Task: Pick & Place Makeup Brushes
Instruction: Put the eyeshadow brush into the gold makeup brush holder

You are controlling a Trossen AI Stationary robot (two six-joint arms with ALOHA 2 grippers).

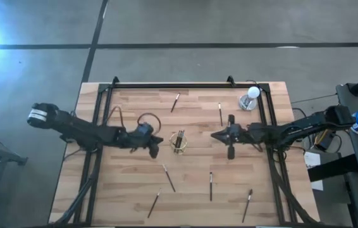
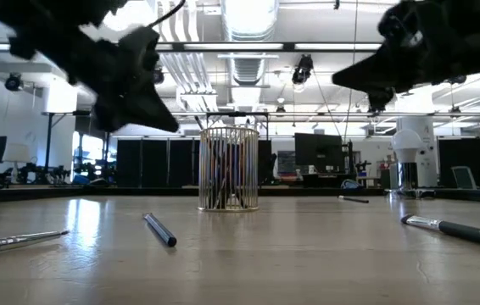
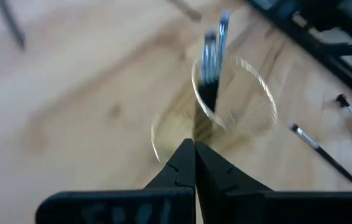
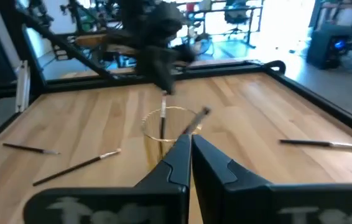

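A wire cup [image 1: 179, 142] stands upright near the table's middle, also in the low view [image 2: 229, 169], with a few makeup brushes [image 3: 210, 62] standing inside it. More dark brushes lie flat on the wood [image 1: 168, 178] [image 1: 210, 185] [image 1: 220, 114] [image 1: 175, 102]. My left gripper [image 1: 157, 147] hangs shut just left of the cup and above it [image 3: 194, 146]. My right gripper [image 1: 217, 135] hovers shut to the cup's right, raised off the table [image 4: 190, 142]. Neither holds a brush.
A white round-topped object [image 1: 250, 98] stands near the far right corner. A few more brushes lie near the near edge [image 1: 154, 202] [image 1: 247, 204]. A black frame [image 1: 166, 84] runs along the table's far edge and sides. Bare wood shows on the left part.
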